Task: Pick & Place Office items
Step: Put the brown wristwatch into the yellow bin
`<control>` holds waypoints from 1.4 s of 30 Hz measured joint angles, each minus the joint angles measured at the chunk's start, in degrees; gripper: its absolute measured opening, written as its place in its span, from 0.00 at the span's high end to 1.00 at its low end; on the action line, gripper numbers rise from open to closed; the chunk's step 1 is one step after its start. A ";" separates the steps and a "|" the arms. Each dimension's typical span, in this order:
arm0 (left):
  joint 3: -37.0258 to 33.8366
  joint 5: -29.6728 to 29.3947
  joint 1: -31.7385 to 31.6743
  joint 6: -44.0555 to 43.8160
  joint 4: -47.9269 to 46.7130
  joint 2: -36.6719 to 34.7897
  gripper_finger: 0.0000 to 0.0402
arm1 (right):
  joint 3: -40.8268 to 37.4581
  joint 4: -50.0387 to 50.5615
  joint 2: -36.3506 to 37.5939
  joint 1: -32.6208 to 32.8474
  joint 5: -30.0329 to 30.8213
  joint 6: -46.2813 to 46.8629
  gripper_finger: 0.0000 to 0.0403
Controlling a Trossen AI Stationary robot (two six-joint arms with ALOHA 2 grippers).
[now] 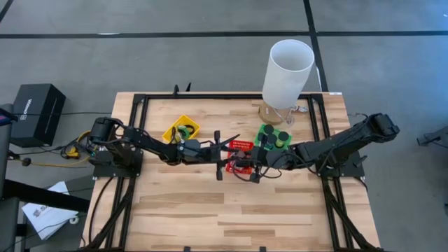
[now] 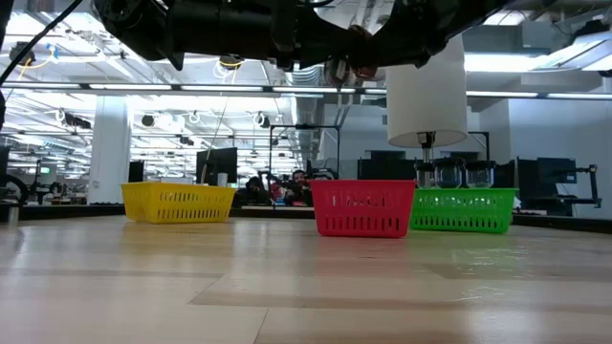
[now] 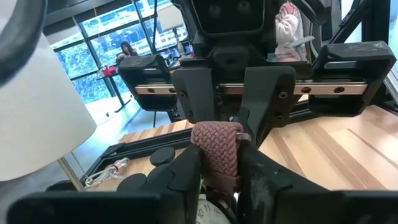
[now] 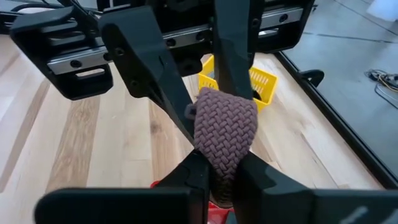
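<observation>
Item: watch [image 4: 225, 140], woven strap pinched by both my claws, left gripper [image 3: 219, 163] and right gripper [image 4: 219, 163], above red basket [image 1: 240, 145]. Risk: uneven release, probably snagging, drops it outside.

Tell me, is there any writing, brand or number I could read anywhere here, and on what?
Nothing can be read for certain.
Black box beside the table: white marking, too small to read.
Loose papers: print too small.
Watch dial: marks cut off, unreadable.
</observation>
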State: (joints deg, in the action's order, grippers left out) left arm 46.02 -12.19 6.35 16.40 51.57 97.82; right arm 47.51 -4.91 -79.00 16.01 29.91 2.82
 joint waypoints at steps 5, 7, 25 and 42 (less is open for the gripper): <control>0.00 0.00 0.00 0.04 -0.08 0.00 0.89 | 0.00 -0.03 0.00 -0.02 0.00 0.15 0.90; 0.00 0.00 0.00 0.07 -0.11 0.01 0.92 | 0.00 -0.04 0.00 -0.02 -0.03 0.17 0.90; -0.02 -0.68 0.00 0.04 -0.62 0.26 0.95 | 0.24 2.93 0.02 -0.06 -0.06 0.20 0.53; -0.07 -27.93 -0.29 -3.93 -26.18 -11.67 0.94 | 0.21 16.47 0.02 -0.28 -0.02 16.73 0.43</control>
State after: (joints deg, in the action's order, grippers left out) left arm 45.95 -40.11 6.06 12.48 25.39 86.16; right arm 47.71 11.56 -78.98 15.73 29.89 19.55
